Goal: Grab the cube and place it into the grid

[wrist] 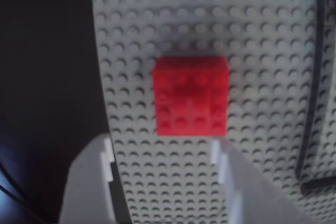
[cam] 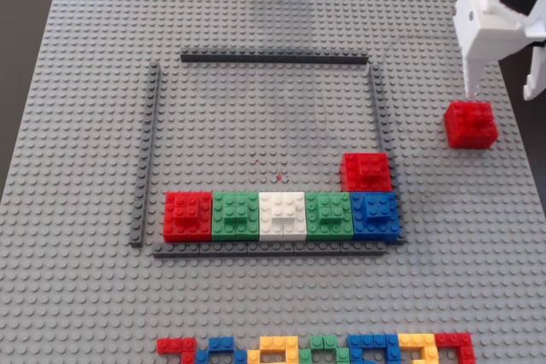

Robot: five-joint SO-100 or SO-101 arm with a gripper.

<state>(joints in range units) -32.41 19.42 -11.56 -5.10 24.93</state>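
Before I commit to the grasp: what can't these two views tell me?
- Gripper: fixed view's right edge cuts it off.
- Cube: blurred in the wrist view, so jaws' height above it is unclear.
- Multicoloured brick strip: cropped by the fixed view's bottom edge.

A hobby tabletop: grey studded baseplate [cam: 85, 83] on a dark table [cam: 17, 40], coloured bricks.

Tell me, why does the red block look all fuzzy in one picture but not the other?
In the wrist view the cube sits close to the camera and out of focus, so its studs smear, with a soft shadow above it; the open gripper is blurry too. In the fixed view the cube is sharper, under even light with only faint shadows.
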